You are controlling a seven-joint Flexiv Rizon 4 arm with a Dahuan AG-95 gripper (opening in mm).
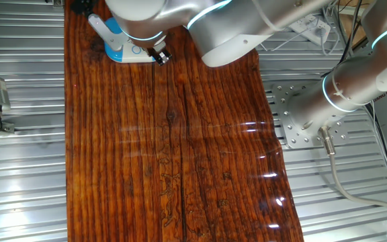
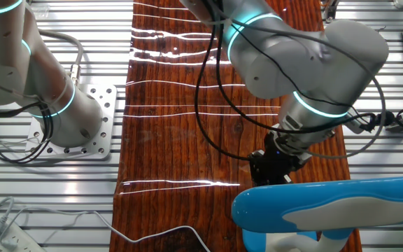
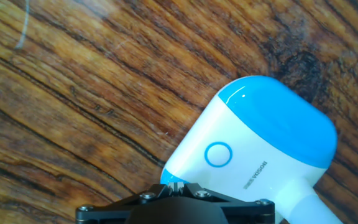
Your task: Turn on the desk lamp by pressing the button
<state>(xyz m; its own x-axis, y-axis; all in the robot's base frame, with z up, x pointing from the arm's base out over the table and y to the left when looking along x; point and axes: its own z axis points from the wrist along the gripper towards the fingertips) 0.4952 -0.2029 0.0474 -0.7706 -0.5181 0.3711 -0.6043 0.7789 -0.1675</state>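
1. Pincer (image 3: 176,185) hovers at the near edge of the desk lamp (image 3: 253,149); its tips are shut.
2. Button (image 3: 218,154), a blue ring on the white base face, lies just beyond the tips.
3. Likely light, hard, smooth plastic: it may slide, so press straight down on the ring; no grasp is needed.
4. Lamp stands at the far corner of the wooden bench (image 1: 173,148).

My bench (image 1: 180,148) is dark wood with wavy lines, and it is shiny like glass. The desk lamp (image 3: 260,146) looks like smooth, shiny plastic, blue and white. My arm (image 2: 306,49) has a smooth gray shell. Ribbed silver metal (image 1: 19,168) lies around the bench.
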